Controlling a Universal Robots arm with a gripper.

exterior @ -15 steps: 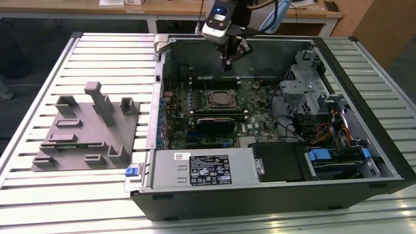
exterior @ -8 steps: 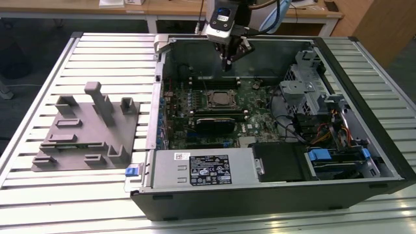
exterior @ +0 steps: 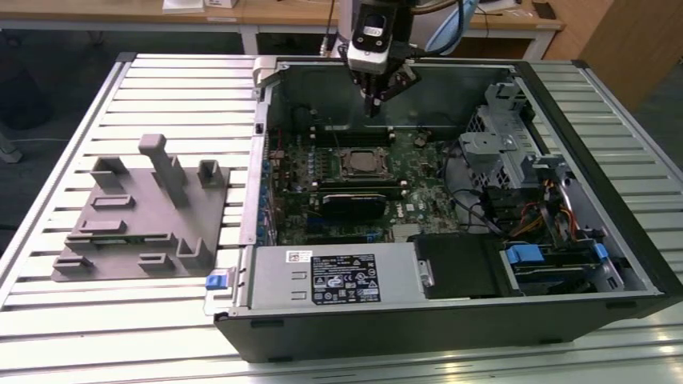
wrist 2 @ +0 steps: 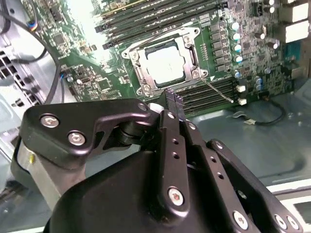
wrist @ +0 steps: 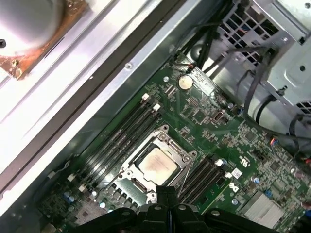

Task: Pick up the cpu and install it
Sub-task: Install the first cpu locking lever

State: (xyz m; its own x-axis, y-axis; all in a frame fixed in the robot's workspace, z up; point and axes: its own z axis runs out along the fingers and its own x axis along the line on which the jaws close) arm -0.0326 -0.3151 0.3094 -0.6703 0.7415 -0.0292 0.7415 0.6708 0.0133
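The cpu (wrist 2: 165,65) is a flat square chip with a pale silvery top. It lies in the metal-framed socket (wrist 2: 141,73) on the green motherboard (wrist: 204,121), inside the computer case (exterior: 427,328). The gripper (exterior: 373,106) hangs just above it, closed and apparently holding nothing.

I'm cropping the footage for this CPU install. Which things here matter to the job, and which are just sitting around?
Job: cpu, lying in its socket; gripper, above the motherboard; computer case.
Lying about: grey fixture on the table beside the case; drive cage; black ribbed block.
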